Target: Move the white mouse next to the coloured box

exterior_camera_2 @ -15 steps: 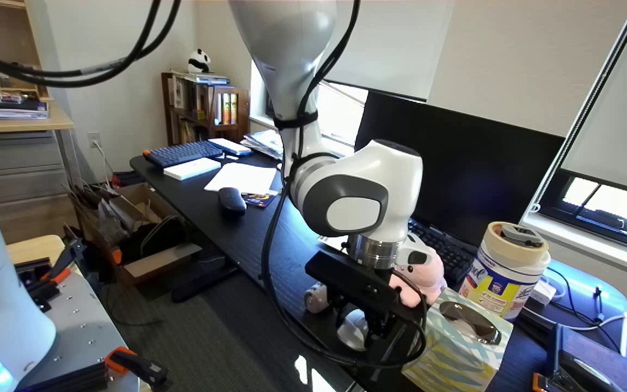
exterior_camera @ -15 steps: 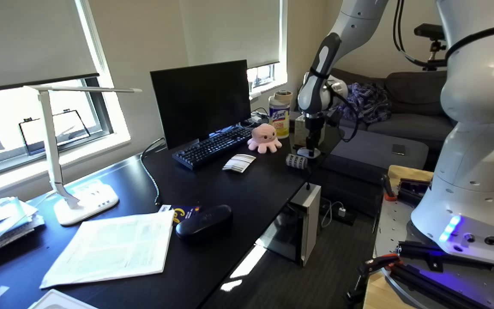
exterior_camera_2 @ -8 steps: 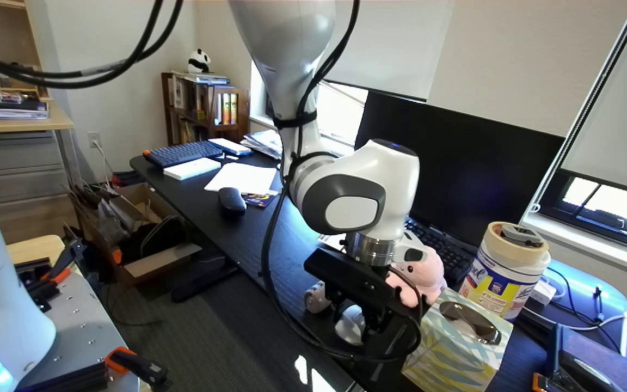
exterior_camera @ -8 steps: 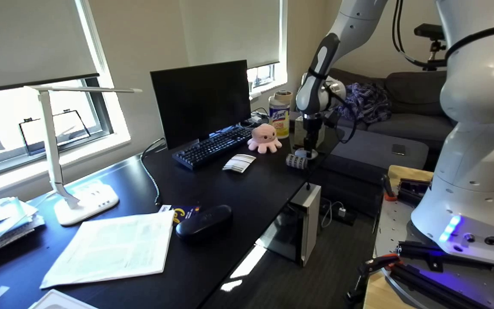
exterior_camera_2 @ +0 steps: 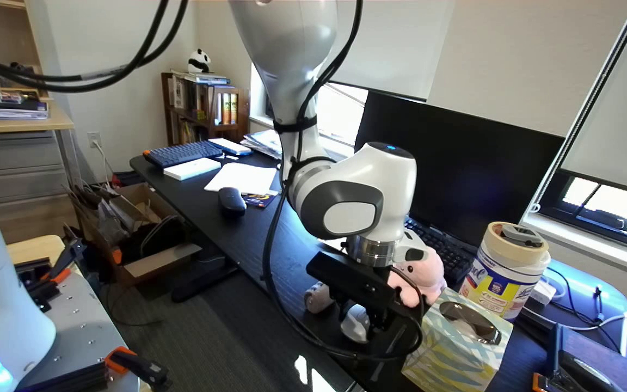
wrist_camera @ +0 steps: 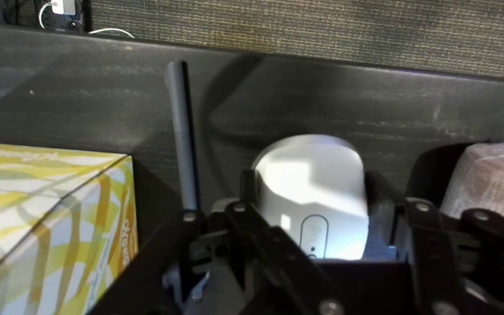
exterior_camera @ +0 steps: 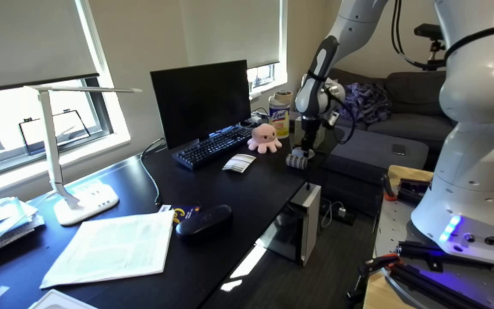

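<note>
Beneath the gripper (wrist_camera: 309, 187) is a dark desk (exterior_camera: 251, 189); farther below, carpet (wrist_camera: 322, 39); well behind, in an exterior view, a grey couch (exterior_camera: 414, 103); well apart, bright windows (exterior_camera: 7, 107).

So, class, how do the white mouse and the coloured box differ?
The white mouse is rounded; the coloured box has straight edges.
The white mouse is mostly plain; the coloured box carries a yellowish pattern.
The gripper holds the white mouse, not the coloured box.
Both show some white.
</note>
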